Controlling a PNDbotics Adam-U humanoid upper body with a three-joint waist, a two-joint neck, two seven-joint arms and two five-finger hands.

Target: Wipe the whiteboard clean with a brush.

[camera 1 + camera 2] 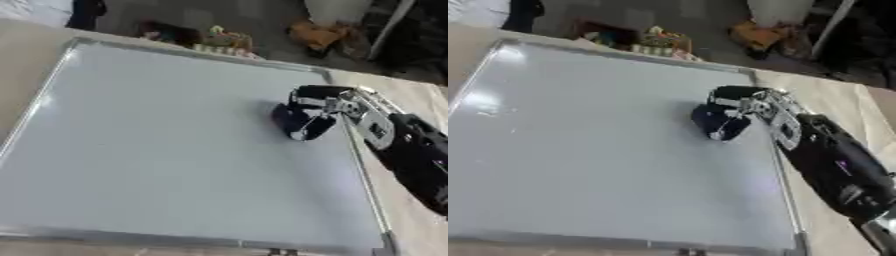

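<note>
Left eye view: the whiteboard (175,150) fills the surface. At three o'clock on it, the right hand (319,102) curls its fingers around a dark brush (302,125) pressed to the board.

Right eye view: no marks are visible, so wiping seems nearly finished; the next stroke probably sweeps toward nine o'clock.

A beige table surface (411,95) extends past the board's right edge and shows again at the upper left corner. Beyond the far edge, on a grey floor (262,22), lies blurred clutter: a multicoloured object (656,42), an orange-brown object (317,34), a dark item (86,12) and a pale slanted pole (389,27).
</note>
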